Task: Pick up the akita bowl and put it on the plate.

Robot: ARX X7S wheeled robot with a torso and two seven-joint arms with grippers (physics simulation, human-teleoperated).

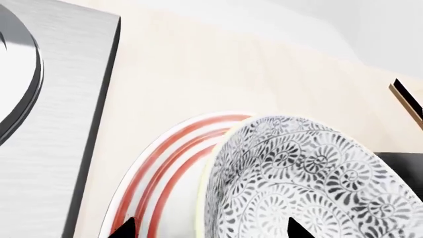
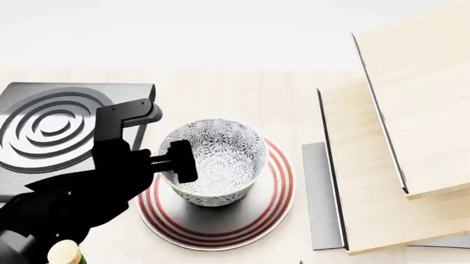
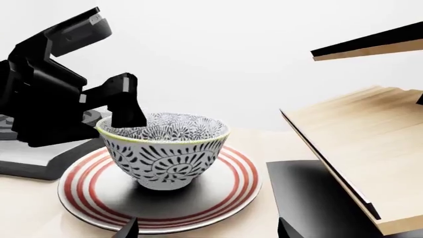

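The akita bowl (image 2: 213, 159), white with a dense grey-black floral pattern, stands upright in the middle of the red-ringed plate (image 2: 220, 231). My left gripper (image 2: 167, 163) is at the bowl's left rim and stands open. In the left wrist view the gripper (image 1: 211, 230) has its tips wide apart on either side of the bowl's wall (image 1: 310, 178), with the plate (image 1: 165, 163) behind. In the right wrist view the bowl (image 3: 165, 148) sits on the plate (image 3: 158, 213). My right gripper (image 3: 206, 229) is open and empty just short of the plate's near edge.
A square dark-grey burner (image 2: 52, 124) with raised rings lies left of the plate. Pale wooden shelf panels (image 2: 397, 137) rise on the right over a grey slab (image 2: 320, 192). A yellowish cap (image 2: 63, 253) shows at the bottom left.
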